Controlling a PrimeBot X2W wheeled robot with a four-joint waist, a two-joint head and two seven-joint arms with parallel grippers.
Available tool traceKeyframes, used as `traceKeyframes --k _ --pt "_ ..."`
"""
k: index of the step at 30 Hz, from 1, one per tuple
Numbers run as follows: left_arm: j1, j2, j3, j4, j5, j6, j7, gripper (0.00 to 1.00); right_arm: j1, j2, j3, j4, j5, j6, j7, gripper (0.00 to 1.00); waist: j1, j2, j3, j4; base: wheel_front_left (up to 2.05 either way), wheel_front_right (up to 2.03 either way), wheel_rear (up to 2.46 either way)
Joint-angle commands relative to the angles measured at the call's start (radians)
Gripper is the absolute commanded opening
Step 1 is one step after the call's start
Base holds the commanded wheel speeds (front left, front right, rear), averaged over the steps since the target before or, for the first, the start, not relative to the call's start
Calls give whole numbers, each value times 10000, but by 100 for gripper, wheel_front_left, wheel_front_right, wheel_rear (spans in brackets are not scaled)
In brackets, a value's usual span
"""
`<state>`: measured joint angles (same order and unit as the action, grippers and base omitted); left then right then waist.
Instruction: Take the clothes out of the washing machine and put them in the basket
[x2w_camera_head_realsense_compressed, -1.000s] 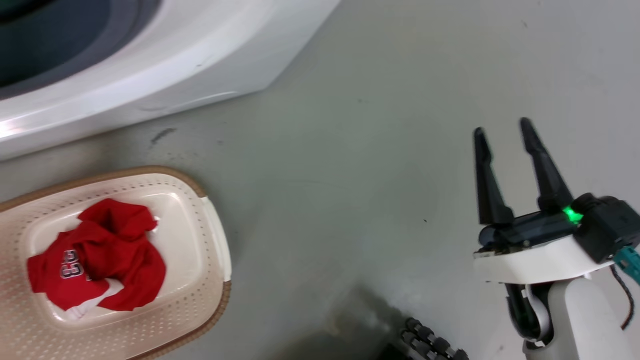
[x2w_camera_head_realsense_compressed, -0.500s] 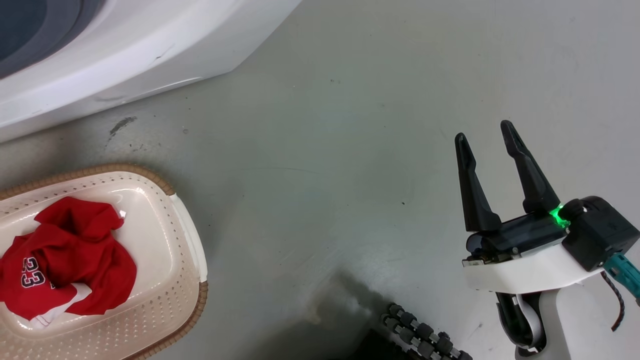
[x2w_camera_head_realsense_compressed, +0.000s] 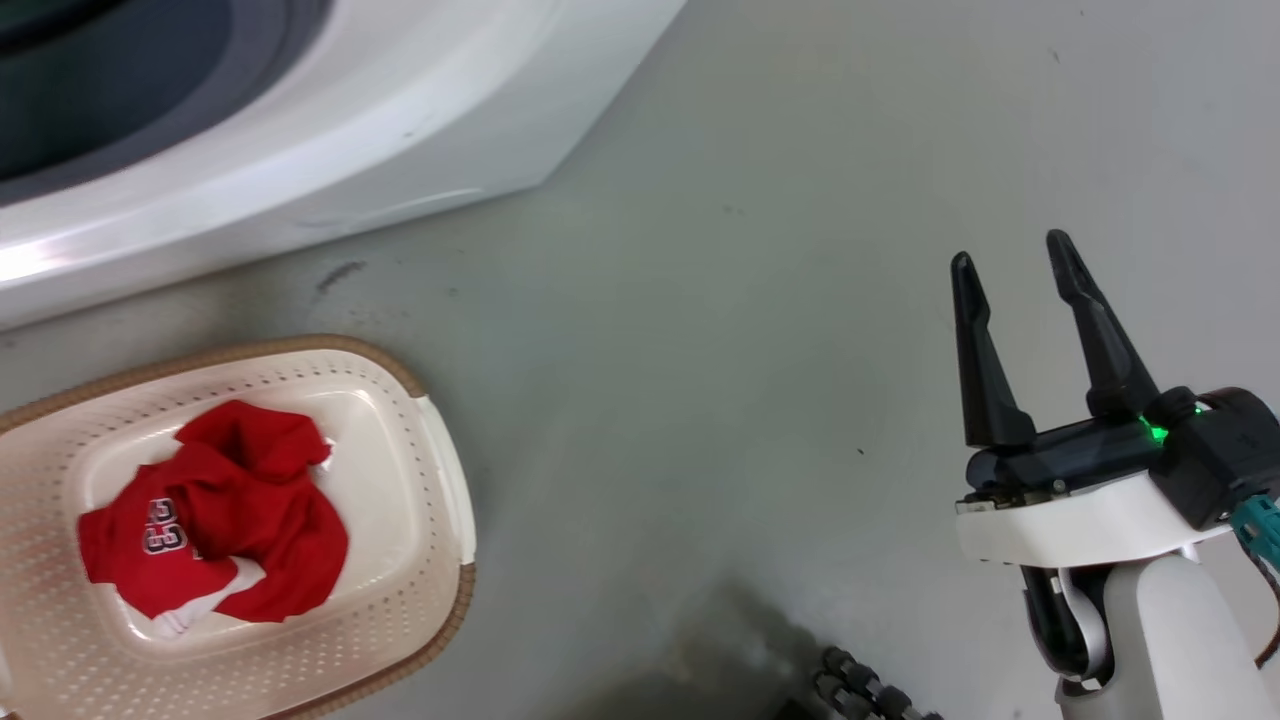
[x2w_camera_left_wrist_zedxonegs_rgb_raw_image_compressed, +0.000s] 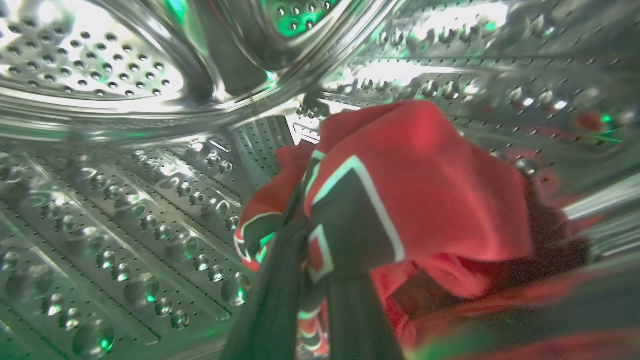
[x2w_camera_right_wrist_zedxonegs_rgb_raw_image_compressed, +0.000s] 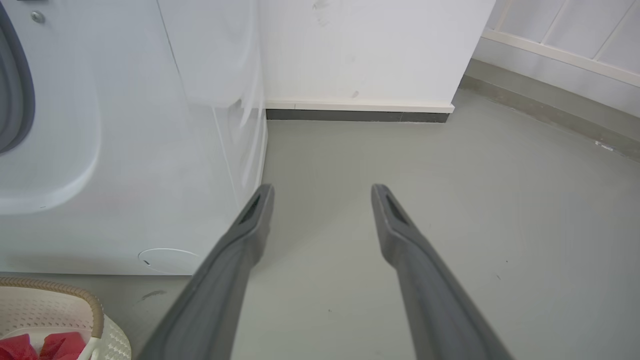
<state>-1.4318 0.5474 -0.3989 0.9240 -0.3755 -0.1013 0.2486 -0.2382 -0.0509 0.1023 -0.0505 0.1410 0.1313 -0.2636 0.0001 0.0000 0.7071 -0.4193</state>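
Step in hand, as I read it: drawing a second piece out of the machine. The left hand (x2w_camera_left_wrist_zedxonegs_rgb_raw_image_compressed: 315, 272) is inside the perforated steel drum (x2w_camera_left_wrist_zedxonegs_rgb_raw_image_compressed: 125, 225). Its two dark fingers stand close together, and a fold of the bright red soft fabric garment (x2w_camera_left_wrist_zedxonegs_rgb_raw_image_compressed: 430, 190), with a black panel edged in white, appears nipped between them. The view is blurred. The bulk of the cloth lies beyond and to the right of the fingers, heaped on the drum wall. The bite looks shallow. Best to lift clear of the drum wall, then draw straight back so trailing cloth does not snag. The right hand (x2w_camera_head_realsense_compressed: 1008, 250), fingers spread wide and empty, hangs over the grey floor (x2w_camera_head_realsense_compressed: 700, 350). It is well apart from the cream perforated plastic basket (x2w_camera_head_realsense_compressed: 250, 345), which holds a red jersey numbered 23 (x2w_camera_head_realsense_compressed: 220, 520) near the large white front-loading washing machine (x2w_camera_head_realsense_compressed: 400, 130).
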Motion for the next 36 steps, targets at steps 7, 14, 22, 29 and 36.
traceKeyframes --k 7,14,22,29,36 --pt "1270 -583 54 343 -315 -71 -2196 0 121 6 -536 160 -548 -10 -18 100 -1 0 -1472 1012 0 0 0" --pt "2870 -1262 8 709 -514 -74 -4408 0 406 5 -914 408 -1049 -10 -17 100 -1 0 -2840 1730 0 0 0" --pt "4591 -1889 132 -102 -491 184 -5148 0 934 5 -1051 661 -1402 -10 -17 100 -1 0 -4129 2404 0 0 0" --pt "6399 -1902 634 -3033 141 574 -5148 0 1285 5 -1170 798 -1581 -10 -17 100 -1 0 -4973 2899 0 0 0" --pt "8135 -1888 1197 -5771 287 715 -5152 0 1659 5 -1346 913 -1632 -10 -17 100 -1 0 -5655 3326 0 0 0"
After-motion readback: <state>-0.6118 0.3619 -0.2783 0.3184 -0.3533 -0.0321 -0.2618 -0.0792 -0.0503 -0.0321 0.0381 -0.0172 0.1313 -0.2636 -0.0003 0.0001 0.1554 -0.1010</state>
